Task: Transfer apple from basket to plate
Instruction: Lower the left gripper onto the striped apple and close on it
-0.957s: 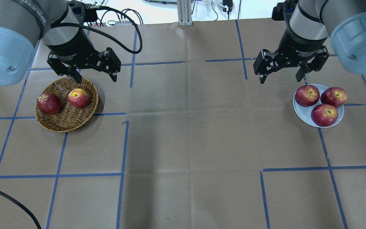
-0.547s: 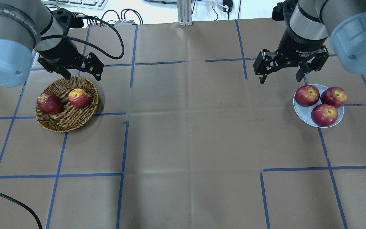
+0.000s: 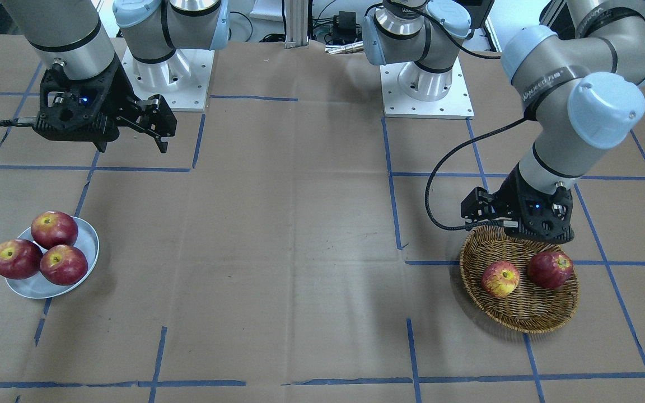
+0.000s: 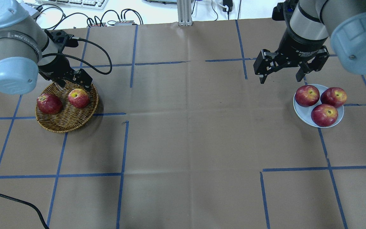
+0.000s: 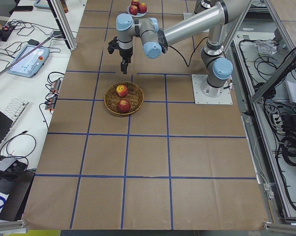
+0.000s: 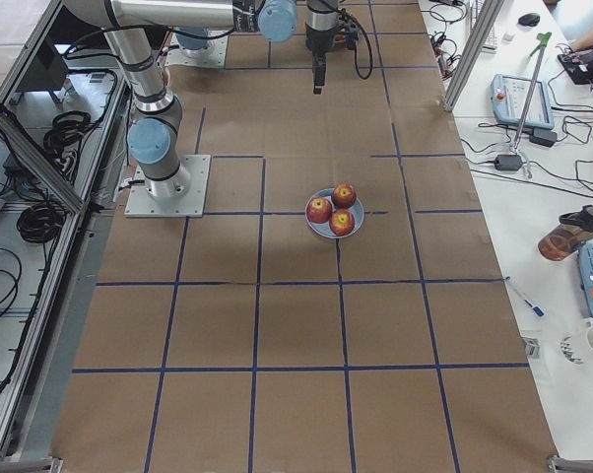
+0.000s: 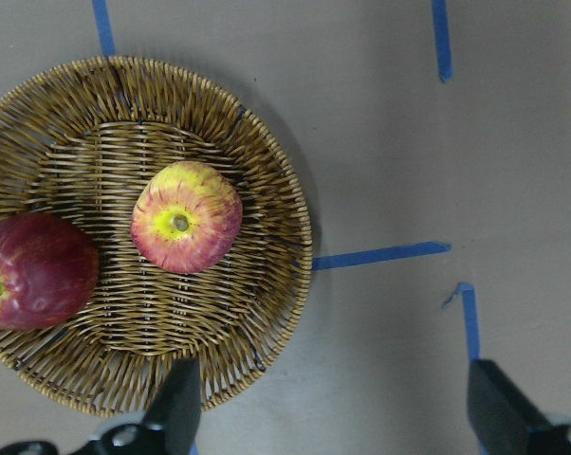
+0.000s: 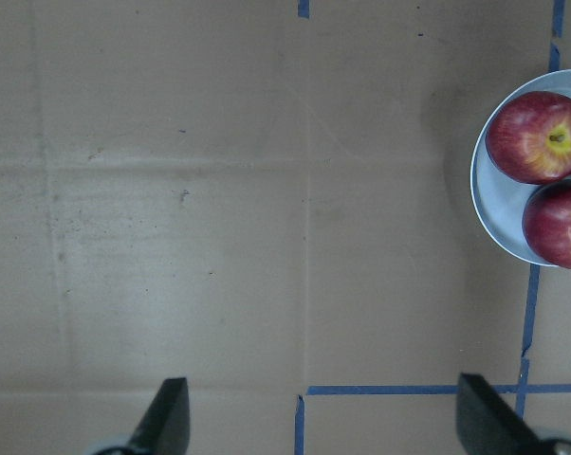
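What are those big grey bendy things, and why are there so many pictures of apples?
They are two robot arms bolted to a table covered in brown paper with blue tape lines. Every picture shows the same moment: one from above, one from across the table, two from the ends, two from little cameras on the wrists. The left fingers hover open over the rim of a woven basket holding a yellow-streaked apple and a dark red apple. The right fingers hang open near a blue plate carrying three red apples. Nothing is held yet.
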You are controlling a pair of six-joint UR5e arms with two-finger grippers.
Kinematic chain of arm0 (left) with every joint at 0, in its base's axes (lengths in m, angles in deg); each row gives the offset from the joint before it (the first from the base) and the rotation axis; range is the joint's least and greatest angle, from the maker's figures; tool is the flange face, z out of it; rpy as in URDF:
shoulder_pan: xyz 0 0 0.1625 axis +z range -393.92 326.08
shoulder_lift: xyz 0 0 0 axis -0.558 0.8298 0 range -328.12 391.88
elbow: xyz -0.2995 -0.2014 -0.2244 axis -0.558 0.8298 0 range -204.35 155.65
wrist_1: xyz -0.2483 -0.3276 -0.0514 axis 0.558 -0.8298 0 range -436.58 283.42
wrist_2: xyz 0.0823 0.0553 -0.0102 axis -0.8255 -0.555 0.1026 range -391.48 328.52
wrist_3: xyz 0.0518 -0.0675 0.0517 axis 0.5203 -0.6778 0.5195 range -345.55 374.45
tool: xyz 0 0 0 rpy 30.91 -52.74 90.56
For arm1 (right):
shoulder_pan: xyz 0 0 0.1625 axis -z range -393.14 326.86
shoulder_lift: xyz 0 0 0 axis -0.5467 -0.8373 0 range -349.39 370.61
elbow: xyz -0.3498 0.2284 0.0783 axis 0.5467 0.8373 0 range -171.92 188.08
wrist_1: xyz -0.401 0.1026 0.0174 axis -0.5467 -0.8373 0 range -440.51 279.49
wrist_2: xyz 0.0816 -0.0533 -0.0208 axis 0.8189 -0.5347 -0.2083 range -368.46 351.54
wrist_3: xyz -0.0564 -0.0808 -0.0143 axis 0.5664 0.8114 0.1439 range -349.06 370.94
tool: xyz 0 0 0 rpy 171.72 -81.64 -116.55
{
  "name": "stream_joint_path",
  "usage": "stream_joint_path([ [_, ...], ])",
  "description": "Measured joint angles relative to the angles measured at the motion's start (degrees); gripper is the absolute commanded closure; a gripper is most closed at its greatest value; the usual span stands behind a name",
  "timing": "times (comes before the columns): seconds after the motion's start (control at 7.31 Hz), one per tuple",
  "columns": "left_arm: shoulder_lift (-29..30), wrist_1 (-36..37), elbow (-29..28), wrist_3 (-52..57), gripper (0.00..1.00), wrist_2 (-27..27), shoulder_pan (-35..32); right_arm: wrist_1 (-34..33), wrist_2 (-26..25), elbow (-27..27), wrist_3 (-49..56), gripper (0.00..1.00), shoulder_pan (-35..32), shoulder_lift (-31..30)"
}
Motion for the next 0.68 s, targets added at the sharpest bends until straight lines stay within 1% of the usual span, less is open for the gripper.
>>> stream_joint_path([
  [0.27,4.72,5.02,0.44,5.3,0.01,0.13,2.39,0.05,0.0,0.0,0.0,0.0,0.01,0.0],
  [0.55,7.59,8.68,0.88,8.17,0.01,0.23,3.44,0.08,0.0,0.0,0.0,0.0,0.01,0.0],
  [0.68,8.37,9.69,1.99,8.41,0.01,0.33,3.92,0.09,0.0,0.0,0.0,0.0,0.0,0.0],
])
